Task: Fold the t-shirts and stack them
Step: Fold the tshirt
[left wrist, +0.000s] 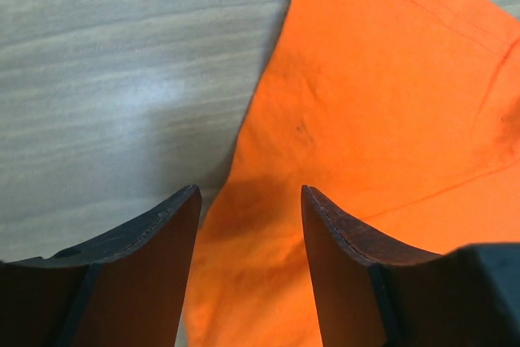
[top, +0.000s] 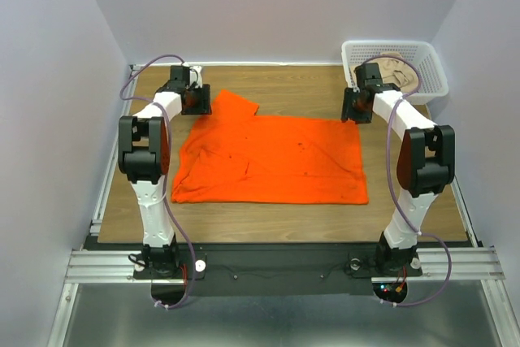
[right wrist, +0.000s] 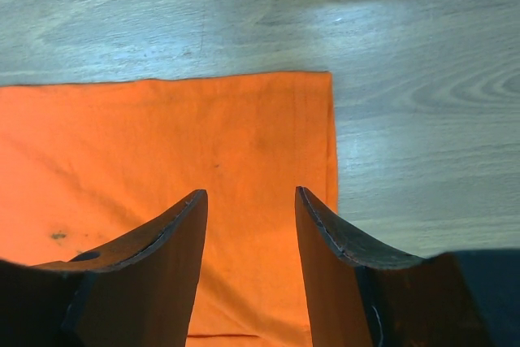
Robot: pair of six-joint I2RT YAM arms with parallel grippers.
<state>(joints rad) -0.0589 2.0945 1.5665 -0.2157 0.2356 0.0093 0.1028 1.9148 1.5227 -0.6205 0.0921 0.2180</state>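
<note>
- My left arm reaches forward, the left gripper (left wrist: 249,193) tilted down, jaws apart and empty; the orange t-shirt (left wrist: 390,103) edge lies just below.
- My right gripper (right wrist: 251,193), jaws apart too, hangs above the shirt's corner.

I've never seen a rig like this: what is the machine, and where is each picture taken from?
It is two white-and-black robot arms, the left arm and the right arm, bolted at the near edge of a wooden table. The wide picture looks down from above and behind them. The other two come from wrist cameras; the dark shapes are the fingers of the left pincer and the right pincer. A bright orange cloth t-shirt lies spread on the wood. A pale beige t-shirt sits in a white plastic lattice basket at the far right corner. Both pincers hang open over the orange shirt, holding nothing.
</note>
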